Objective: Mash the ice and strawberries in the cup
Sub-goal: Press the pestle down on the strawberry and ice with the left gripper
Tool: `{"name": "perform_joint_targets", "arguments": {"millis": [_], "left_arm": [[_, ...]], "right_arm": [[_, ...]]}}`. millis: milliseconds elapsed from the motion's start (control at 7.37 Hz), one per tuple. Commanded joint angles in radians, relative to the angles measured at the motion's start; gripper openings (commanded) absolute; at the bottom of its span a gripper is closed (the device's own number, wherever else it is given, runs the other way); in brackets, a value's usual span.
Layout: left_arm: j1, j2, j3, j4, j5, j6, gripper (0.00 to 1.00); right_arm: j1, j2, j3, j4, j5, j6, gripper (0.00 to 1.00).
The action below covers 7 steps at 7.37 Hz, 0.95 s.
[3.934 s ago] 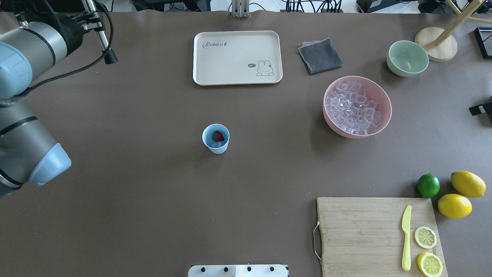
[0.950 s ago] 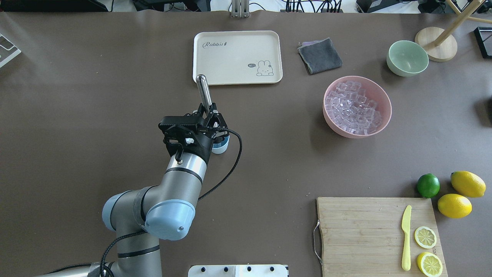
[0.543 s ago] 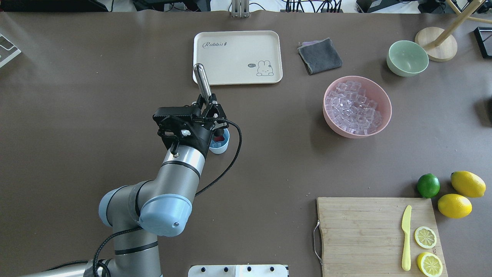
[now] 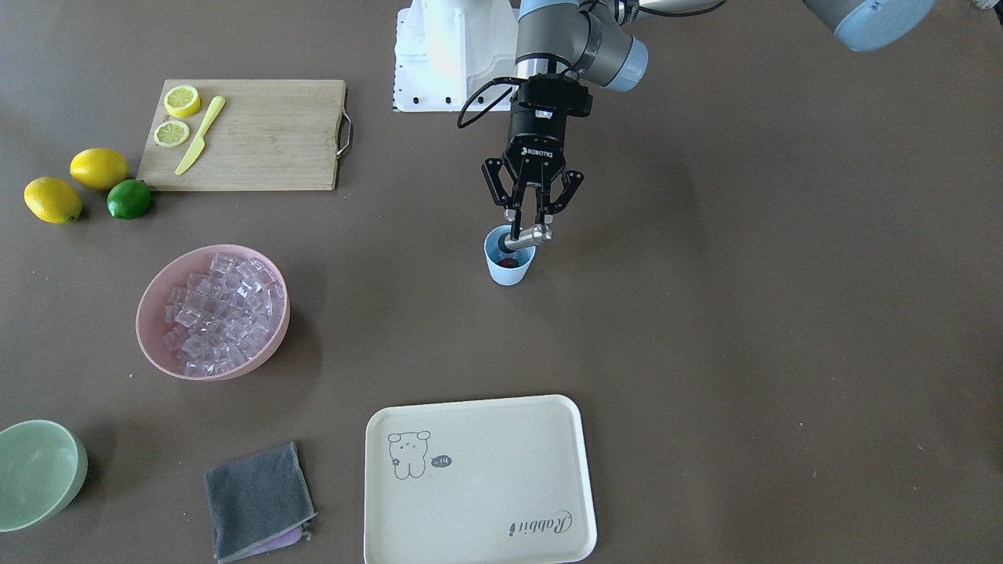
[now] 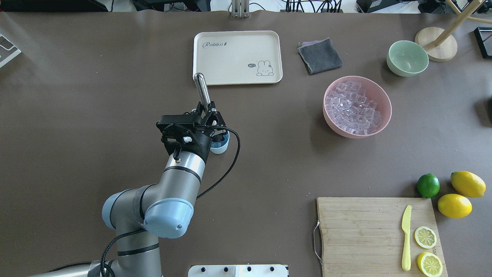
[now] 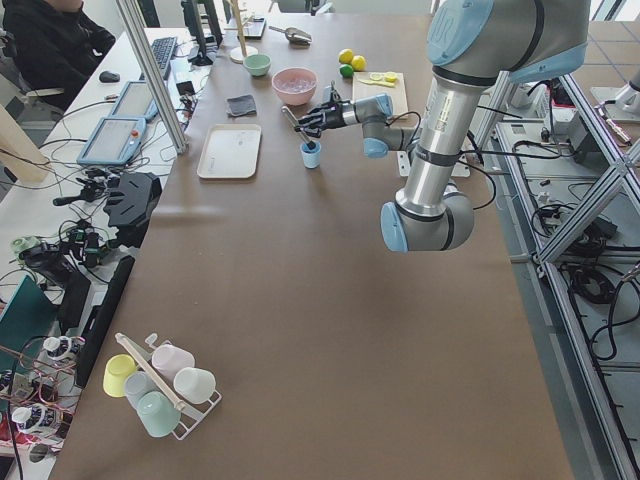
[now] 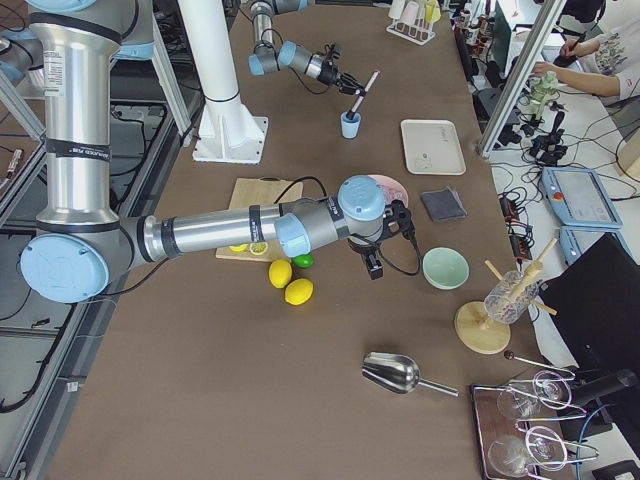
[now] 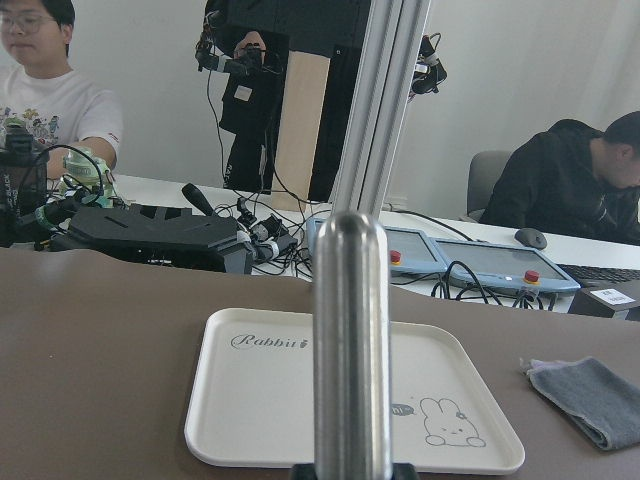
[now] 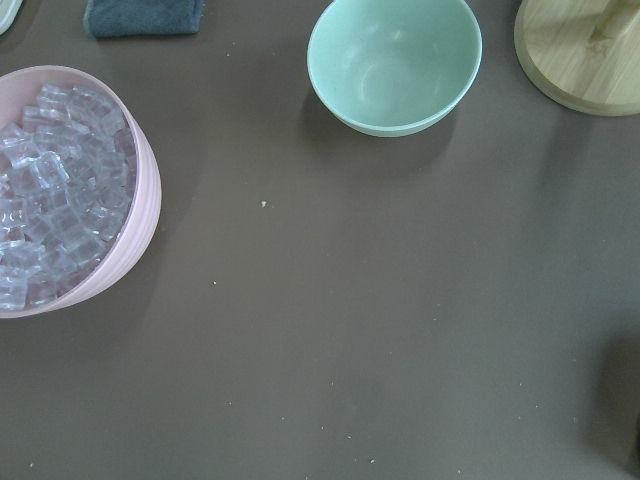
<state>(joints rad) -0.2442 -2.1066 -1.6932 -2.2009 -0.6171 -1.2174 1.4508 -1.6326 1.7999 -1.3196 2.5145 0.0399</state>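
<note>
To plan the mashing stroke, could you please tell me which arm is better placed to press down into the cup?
Left. Its fingers grip the metal muddler at the cup, while the right arm is far off near the pink bowl.

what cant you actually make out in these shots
- Ice inside the small light blue plastic cup: in the front-facing view it is hidden by the shiny steel muddler; in the overhead view, by the left gripper.
- Muddler's lower end: sunk in the cup.
- Right gripper: only in exterior right, too small to tell open or shut.
</note>
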Motion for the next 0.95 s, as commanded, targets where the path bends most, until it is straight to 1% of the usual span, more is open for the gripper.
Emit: {"name": "perform_joint_targets", "arguments": {"millis": [0, 271, 543, 678, 814], "left_arm": [[0.003, -0.001, 0.026, -0.013, 0.002, 0.003, 0.00], [0.002, -0.003, 0.030, -0.010, 0.002, 0.004, 0.00], [-0.010, -0.007, -0.018, 0.012, -0.007, 0.013, 0.00], [-0.038, -0.009, -0.060, 0.022, -0.018, 0.038, 0.00], [-0.099, -0.010, -0.118, 0.023, -0.071, 0.100, 0.00]], "right_arm": [[-0.006, 0.007, -0.005, 0.000, -0.022, 0.001, 0.98], [-0.020, 0.010, -0.005, 0.000, -0.042, 0.001, 0.98], [-0.021, 0.013, 0.001, 0.000, -0.037, 0.005, 0.98], [-0.023, 0.013, 0.007, 0.000, -0.031, 0.003, 0.98], [-0.023, 0.016, 0.009, -0.004, -0.025, 0.003, 0.98]]}}
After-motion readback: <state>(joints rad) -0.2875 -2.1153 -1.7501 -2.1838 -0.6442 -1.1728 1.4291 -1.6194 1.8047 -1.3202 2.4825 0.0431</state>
